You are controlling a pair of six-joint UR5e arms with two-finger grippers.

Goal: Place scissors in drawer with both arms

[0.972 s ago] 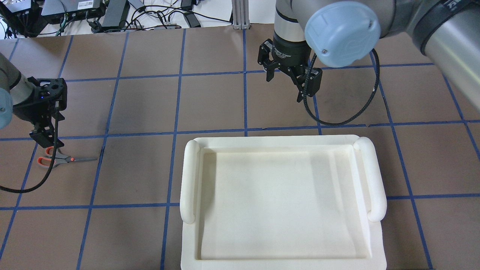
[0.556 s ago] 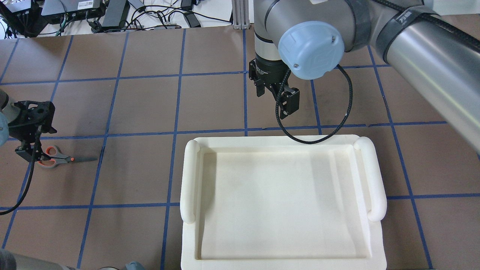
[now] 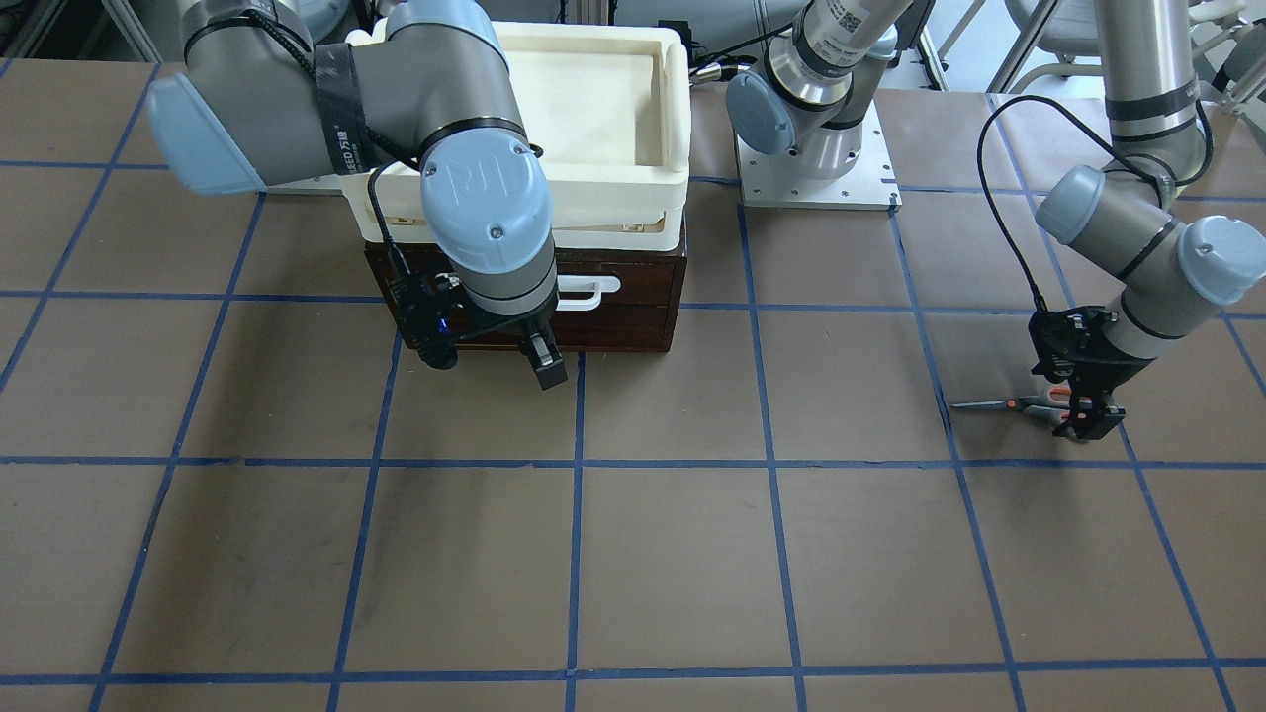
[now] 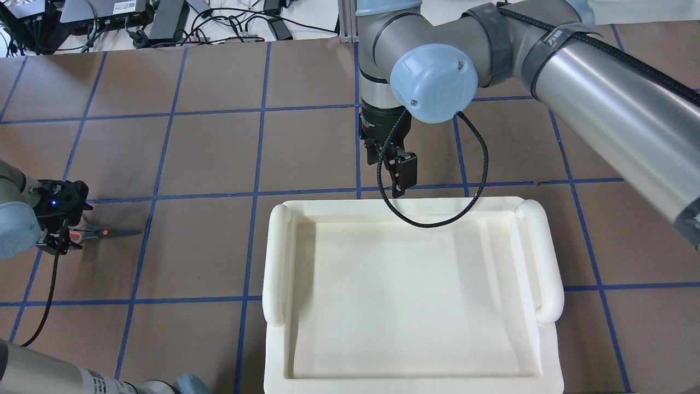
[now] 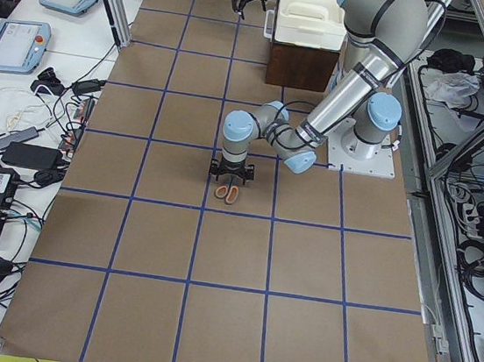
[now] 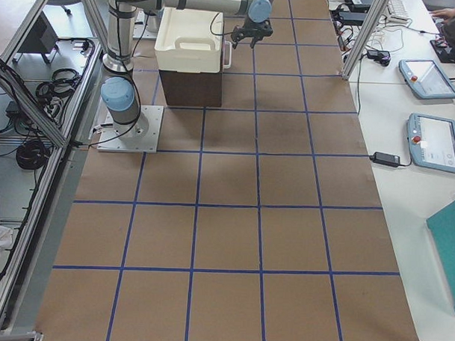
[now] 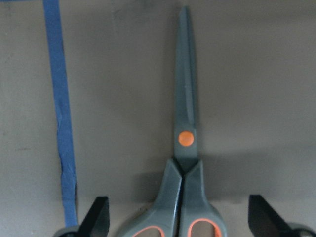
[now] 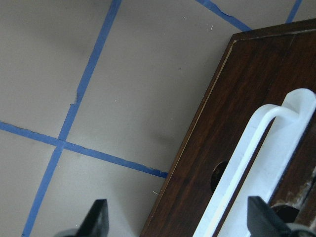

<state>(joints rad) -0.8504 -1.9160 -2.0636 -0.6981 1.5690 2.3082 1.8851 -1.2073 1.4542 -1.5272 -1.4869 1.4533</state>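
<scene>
Scissors (image 7: 185,148) lie flat on the surface (image 7: 123,98), blades pointing away from my left hand (image 3: 1086,420). That hand sits low, fingers spread wide either side of the handle loops, set up, I reckon, to pinch them. Right hand (image 8: 180,222), equally wide and empty, hovers before the shut drawer (image 3: 613,321). Its white handle (image 8: 266,163) slants between the fingertips, so I'd square up before pulling.

grey scissors (image 7: 185,98), orange pivot (image 7: 186,138), dark brown drawer (image 8: 247,74), white handle (image 8: 261,148), blue-gridded brown table (image 3: 673,554)
</scene>
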